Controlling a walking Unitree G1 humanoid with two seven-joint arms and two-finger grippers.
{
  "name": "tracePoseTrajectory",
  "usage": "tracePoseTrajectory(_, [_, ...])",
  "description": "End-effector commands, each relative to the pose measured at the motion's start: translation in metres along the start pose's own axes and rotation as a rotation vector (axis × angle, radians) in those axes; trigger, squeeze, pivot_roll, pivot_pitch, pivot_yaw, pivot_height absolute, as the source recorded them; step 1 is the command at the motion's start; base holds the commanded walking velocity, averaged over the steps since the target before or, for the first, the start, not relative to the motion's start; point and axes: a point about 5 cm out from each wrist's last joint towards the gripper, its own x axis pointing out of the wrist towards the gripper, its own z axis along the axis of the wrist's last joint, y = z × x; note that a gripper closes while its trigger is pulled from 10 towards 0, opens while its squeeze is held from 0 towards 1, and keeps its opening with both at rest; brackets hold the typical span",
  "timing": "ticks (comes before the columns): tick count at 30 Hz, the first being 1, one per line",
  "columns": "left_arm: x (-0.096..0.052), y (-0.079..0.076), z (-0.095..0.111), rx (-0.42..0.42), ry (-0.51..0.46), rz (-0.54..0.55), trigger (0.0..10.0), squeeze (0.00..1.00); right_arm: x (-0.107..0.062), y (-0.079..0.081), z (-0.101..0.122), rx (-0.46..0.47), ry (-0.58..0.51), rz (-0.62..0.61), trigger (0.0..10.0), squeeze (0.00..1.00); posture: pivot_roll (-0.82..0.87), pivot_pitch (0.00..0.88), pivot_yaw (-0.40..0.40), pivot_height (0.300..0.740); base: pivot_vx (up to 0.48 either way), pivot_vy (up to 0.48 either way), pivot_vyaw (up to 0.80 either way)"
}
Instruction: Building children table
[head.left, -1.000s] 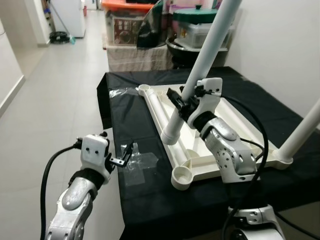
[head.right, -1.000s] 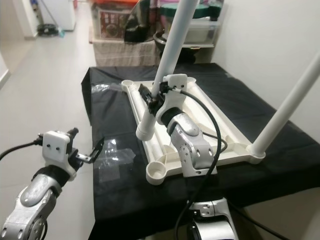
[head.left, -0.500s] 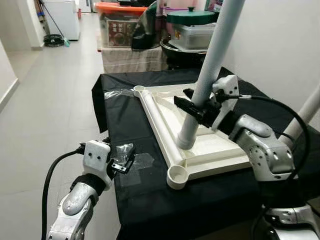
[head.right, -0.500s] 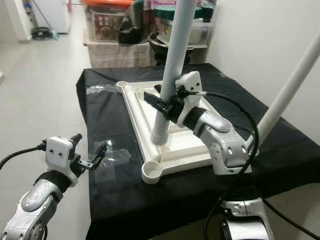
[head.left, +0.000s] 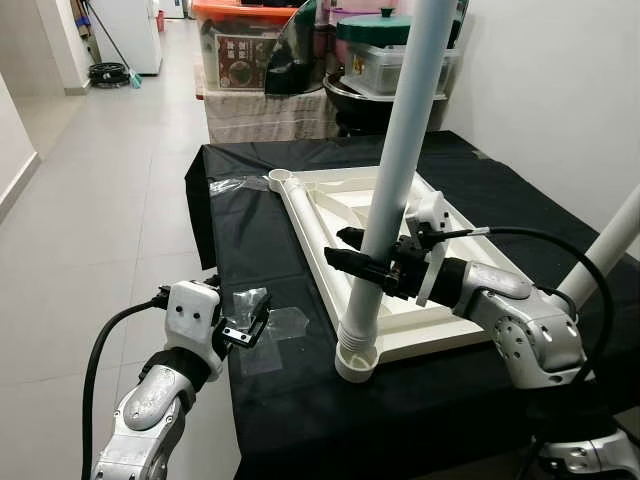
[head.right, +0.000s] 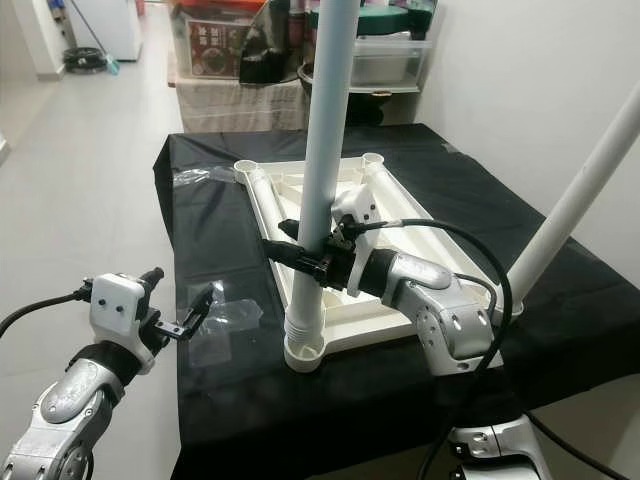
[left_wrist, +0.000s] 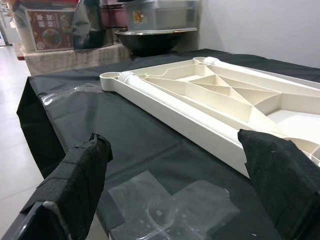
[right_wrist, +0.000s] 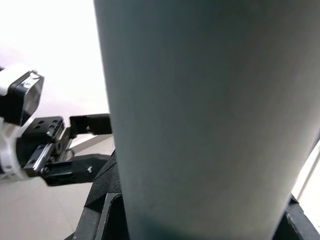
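Right gripper (head.left: 362, 268) clamping upright leg (head.left: 392, 170) — foot just above corner socket (head.left: 356, 359), tabletop (head.left: 400, 215) inverted

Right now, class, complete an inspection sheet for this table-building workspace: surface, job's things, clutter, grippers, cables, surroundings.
Surface: black cloth covers the work table.
Job's things: white tabletop lies upside down; white leg held upright just above the near corner socket; second leg already fitted on the right.
Clutter: clear plastic wrap on the cloth.
Grippers: right gripper clamped on the white leg; left gripper open, beside the table edge.
Cables: black cable loops over the right arm.
Surroundings: storage boxes behind; tiled floor.
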Motion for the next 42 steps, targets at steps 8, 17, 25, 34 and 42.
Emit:
tracePoseTrajectory(8, [-0.002,0.006,-0.005,-0.004,0.025,0.014,10.0,0.00,-0.006,0.012,-0.014,0.002,0.046,0.043,10.0,0.00,0.11,0.000,-0.084,0.740,0.000,0.000,0.00])
tracePoseTrajectory(17, [-0.001,0.007,-0.005,0.000,0.023,0.015,10.0,0.00,-0.004,0.013,-0.026,0.004,0.060,0.013,10.0,0.00,0.11,0.000,-0.081,0.740,0.000,0.000,0.00])
tracePoseTrajectory(25, [-0.001,0.005,-0.005,-0.002,0.024,0.009,10.0,0.00,0.000,0.003,-0.030,0.015,0.076,-0.042,10.0,0.00,0.12,0.000,-0.085,0.740,0.000,0.000,0.00])
tracePoseTrajectory(34, [-0.003,0.003,-0.007,-0.005,0.031,0.014,10.0,0.00,0.004,0.001,-0.041,0.084,0.122,-0.036,10.0,0.00,0.12,0.000,-0.095,0.740,0.000,0.000,0.00])
tracePoseTrajectory(42, [-0.003,0.003,-0.007,-0.005,0.033,0.013,10.0,0.00,0.005,0.010,-0.045,0.086,0.113,-0.035,10.0,0.00,0.12,0.000,-0.091,0.740,0.000,0.000,0.00])
